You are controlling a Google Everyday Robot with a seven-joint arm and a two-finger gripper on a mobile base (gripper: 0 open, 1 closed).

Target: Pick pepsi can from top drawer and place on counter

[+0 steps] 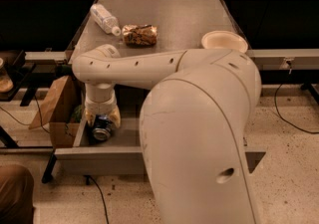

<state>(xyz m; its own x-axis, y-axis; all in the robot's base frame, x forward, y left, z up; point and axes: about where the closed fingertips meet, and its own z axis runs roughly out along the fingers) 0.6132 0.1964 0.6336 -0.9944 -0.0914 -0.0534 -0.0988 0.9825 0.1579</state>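
Observation:
The pepsi can (102, 129), blue with a silver end facing the camera, lies at the left end of the open top drawer (99, 159). My gripper (102, 120) reaches down into the drawer from the arm's wrist (99, 99). Its pale fingers (89, 117) sit close against both sides of the can, which rests low in the drawer. The counter (174, 19) is the grey cabinet top behind the drawer. My arm's large white body (199, 133) hides the right part of the drawer.
On the counter lie a clear plastic bottle (103, 18), a crinkly brown snack bag (139, 34) and a pale bowl (224, 41). A cardboard box (55, 108) stands on the floor left of the drawer. Dark shelving flanks the cabinet.

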